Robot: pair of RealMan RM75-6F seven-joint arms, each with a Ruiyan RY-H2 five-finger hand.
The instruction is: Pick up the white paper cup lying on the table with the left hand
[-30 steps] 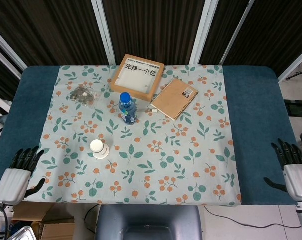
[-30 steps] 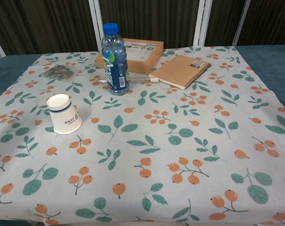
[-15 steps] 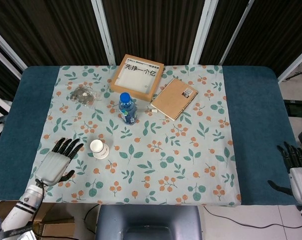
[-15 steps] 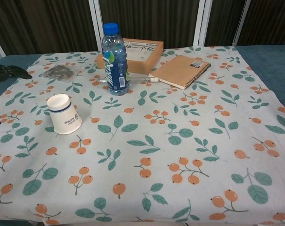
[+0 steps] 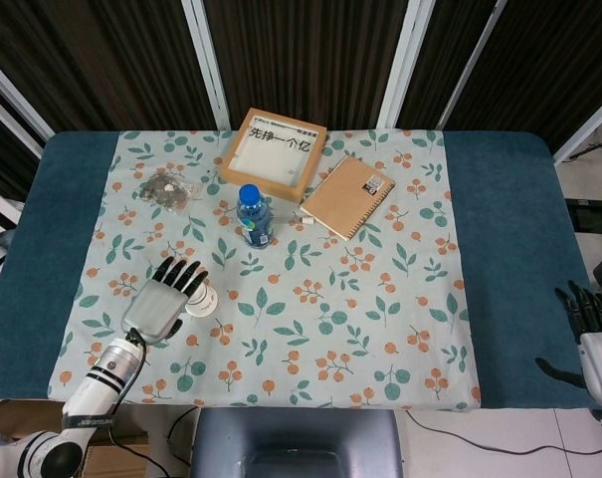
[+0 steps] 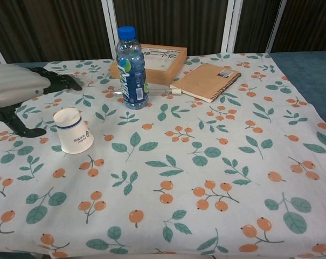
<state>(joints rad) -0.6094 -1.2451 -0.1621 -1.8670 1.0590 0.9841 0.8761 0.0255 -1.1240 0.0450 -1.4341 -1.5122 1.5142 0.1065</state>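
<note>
Left hand [image 5: 161, 302] released, fingers spread, holding nothing; white paper cup [image 6: 73, 130] just beside fingertips, ungrasped on table. Grasp, lift outstanding.

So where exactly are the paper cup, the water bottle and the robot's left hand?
paper cup [image 6: 74, 131], chest view, on its side wall.
water bottle [image 6: 132, 75], chest view, on its label.
left hand [image 5: 159, 304], head view, on its back.
</note>
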